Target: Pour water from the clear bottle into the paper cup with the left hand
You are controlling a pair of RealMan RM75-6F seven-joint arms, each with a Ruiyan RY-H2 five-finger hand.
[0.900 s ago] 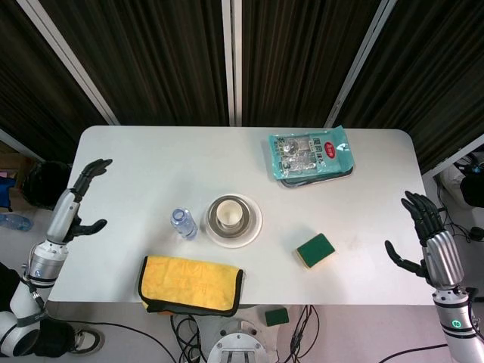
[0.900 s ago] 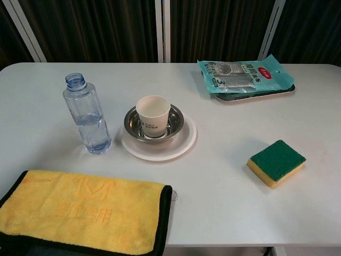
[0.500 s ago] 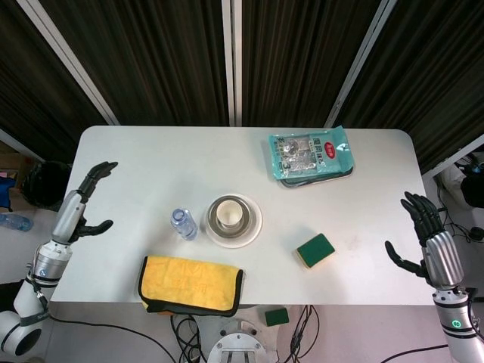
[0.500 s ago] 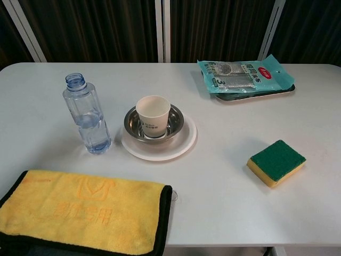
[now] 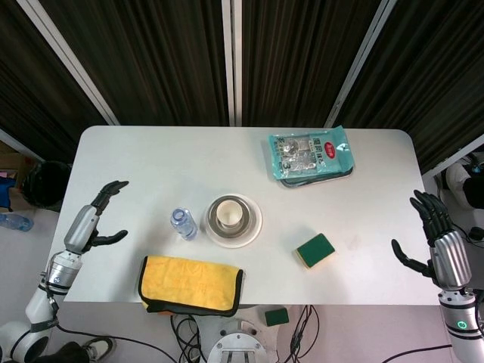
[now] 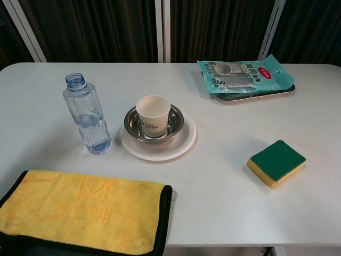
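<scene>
I am holding my left hand (image 5: 97, 221) released, fingers spread and thumb out, gripping nothing, over the left edge of the counter (image 5: 151, 162). My right hand (image 5: 439, 242) is likewise hanging released with its fingers apart, just off the right edge near the front right corner. Neither hand is showing in the chest view.

The clear bottle (image 6: 87, 114) is standing upright and uncapped, left of the counter's centre, with water filling roughly its lower half. Just to its right, apart from it, the paper cup (image 6: 153, 116) is sitting upright inside a steel bowl (image 6: 173, 124), and the bowl is resting on a white plate (image 6: 184, 144). I cannot tell whether the cup is holding anything.

A yellow towel (image 6: 80, 209) with a dark border is lying folded along the front edge, in front of the bottle. A green-topped sponge (image 6: 276, 162) is lying toward the front right. Near the back right corner a teal packet (image 6: 245, 74) is lying on a dark tray (image 6: 256, 94).

The bottle is standing well apart from my left hand, to that hand's right, with bare counter lying between them and the towel just nearer the front edge.
</scene>
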